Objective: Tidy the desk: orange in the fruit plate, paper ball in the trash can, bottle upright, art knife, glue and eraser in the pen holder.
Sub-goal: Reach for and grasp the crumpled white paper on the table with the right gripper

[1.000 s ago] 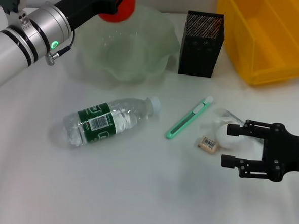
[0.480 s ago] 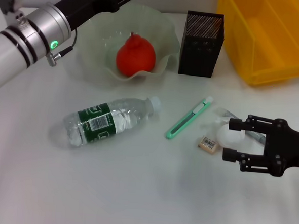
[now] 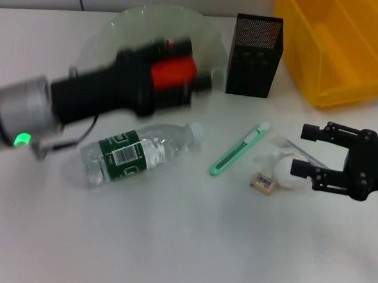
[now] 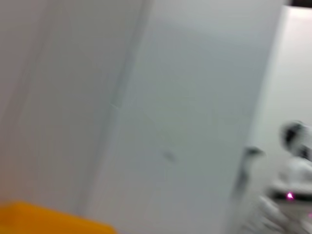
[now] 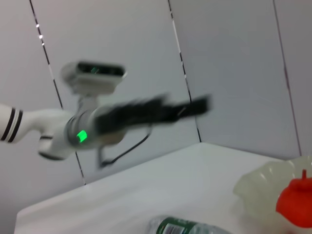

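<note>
With the orange [image 3: 173,72] already lying in the fruit plate [image 3: 119,23], the step in hand is judged to be the paper ball [image 3: 283,171]. It rests on the desk [image 3: 170,243], just beside the eraser [image 3: 262,180] and close to the art knife [image 3: 238,150].

The right gripper [image 3: 302,150] hangs well above the desk with its fingers spread apart and nothing between them. The nearer fingertip sits over the ball in the head view, but the ball lies on the desk well below the gripper. There is no contact.

The left gripper [image 3: 199,84] is blurred over the plate, in front of the orange (its fingers are apart).

The next move calls for turning the right gripper down and lowering it well so the ball sits fully between the fingers, closing gently on it, then lifting and carrying it over to the trash can [image 3: 336,48].

The bottle [image 3: 137,151] lies on its side. The pen holder [image 3: 255,56] stands between plate and trash can.
</note>
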`<state>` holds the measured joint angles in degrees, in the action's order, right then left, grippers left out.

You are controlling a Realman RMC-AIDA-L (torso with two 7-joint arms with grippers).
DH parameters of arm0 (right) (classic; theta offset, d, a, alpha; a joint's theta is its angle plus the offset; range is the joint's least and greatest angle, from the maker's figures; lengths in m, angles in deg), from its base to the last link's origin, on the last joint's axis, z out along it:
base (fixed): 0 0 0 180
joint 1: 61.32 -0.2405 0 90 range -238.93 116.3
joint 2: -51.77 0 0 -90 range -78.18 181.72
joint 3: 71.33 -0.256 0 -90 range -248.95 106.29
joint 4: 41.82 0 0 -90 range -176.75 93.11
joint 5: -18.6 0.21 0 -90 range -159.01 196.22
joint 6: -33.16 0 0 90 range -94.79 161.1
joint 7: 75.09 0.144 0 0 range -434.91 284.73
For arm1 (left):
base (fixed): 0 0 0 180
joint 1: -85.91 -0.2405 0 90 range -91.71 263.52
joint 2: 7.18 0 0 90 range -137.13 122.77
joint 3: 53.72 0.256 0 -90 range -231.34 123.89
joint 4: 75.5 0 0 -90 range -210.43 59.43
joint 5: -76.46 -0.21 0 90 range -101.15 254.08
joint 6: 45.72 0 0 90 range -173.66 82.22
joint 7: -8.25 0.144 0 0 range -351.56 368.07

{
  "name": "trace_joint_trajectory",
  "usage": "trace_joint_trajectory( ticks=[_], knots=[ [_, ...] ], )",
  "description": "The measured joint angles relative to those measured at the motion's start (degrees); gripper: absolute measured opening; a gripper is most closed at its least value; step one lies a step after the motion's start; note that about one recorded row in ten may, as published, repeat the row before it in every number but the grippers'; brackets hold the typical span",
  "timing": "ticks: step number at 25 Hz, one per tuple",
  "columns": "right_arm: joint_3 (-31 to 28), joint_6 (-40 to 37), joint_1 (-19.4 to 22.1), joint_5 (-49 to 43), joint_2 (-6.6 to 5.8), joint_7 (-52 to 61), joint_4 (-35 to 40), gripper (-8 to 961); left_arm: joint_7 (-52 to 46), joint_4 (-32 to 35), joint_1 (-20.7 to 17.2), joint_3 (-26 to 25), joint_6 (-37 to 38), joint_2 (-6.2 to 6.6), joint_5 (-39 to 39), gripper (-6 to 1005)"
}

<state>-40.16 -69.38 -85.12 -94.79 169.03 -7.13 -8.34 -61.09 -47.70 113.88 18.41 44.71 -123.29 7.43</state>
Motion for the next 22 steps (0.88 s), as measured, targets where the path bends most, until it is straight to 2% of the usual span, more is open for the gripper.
trace_joint_trajectory(
  ticks=[1,4,5,9,10,11,14,15,16,17,19,20,22],
  knots=[
    [0.0,0.0,0.0,0.0,0.00,0.0,0.0,757,0.0,0.0,0.0,0.0,0.0,0.00,0.0,809],
    [-0.1,0.0,-0.6,0.2,-0.32,1.9,0.2,756,0.3,-0.3,-1.7,-0.1,4.3,0.31,-6.9,809],
    [0.0,0.0,-1.3,0.2,-0.84,3.9,0.3,756,1.4,-0.2,-2.9,-0.3,5.2,0.23,-10.5,809],
    [0.5,0.0,-2.6,-0.1,-1.66,8.5,1.6,754,3.6,-0.3,-4.6,-0.5,5.0,0.01,-14.1,809],
    [1.4,-0.1,-3.3,-1.0,-1.82,13.8,4.8,754,4.5,-0.4,-5.2,-0.6,4.8,-0.10,-14.9,809],
    [1.4,-0.1,-3.3,-1.0,-1.82,13.8,4.8,753,5.3,-0.4,-5.8,-0.6,4.7,-0.31,-15.1,809],
    [4.7,-0.5,-4.3,-2.3,-1.84,25.3,13.3,752,7.4,-0.7,-6.7,-0.6,4.1,-0.87,-15.3,808],
    [8.1,-1.0,-5.0,-3.8,-1.73,34.8,20.6,752,7.9,-0.8,-6.8,-0.6,4.0,-0.97,-15.3,808],
    [8.1,-1.0,-5.0,-3.8,-1.73,34.8,20.6,752,8.4,-1.1,-6.8,-0.6,3.7,-1.06,-15.3,808],
    [9.9,-1.3,-5.5,-5.0,-1.66,39.3,24.5,751,8.7,-1.3,-6.8,-0.6,3.5,-1.12,-15.3,808],
    [13.6,-2.1,-7.1,-8.6,-1.68,47.0,31.0,751,9.3,-1.7,-6.5,-0.6,3.1,-1.18,-15.4,808],
    [17.5,-3.4,-9.3,-13.3,-1.81,53.9,36.4,750,9.7,-1.9,-6.2,-0.6,2.9,-1.27,-15.4,808],
    [18.9,-4.1,-10.4,-15.6,-1.86,56.3,37.9,750,9.9,-1.9,-6.1,-0.6,2.7,-1.34,-15.4,808]
  ],
)
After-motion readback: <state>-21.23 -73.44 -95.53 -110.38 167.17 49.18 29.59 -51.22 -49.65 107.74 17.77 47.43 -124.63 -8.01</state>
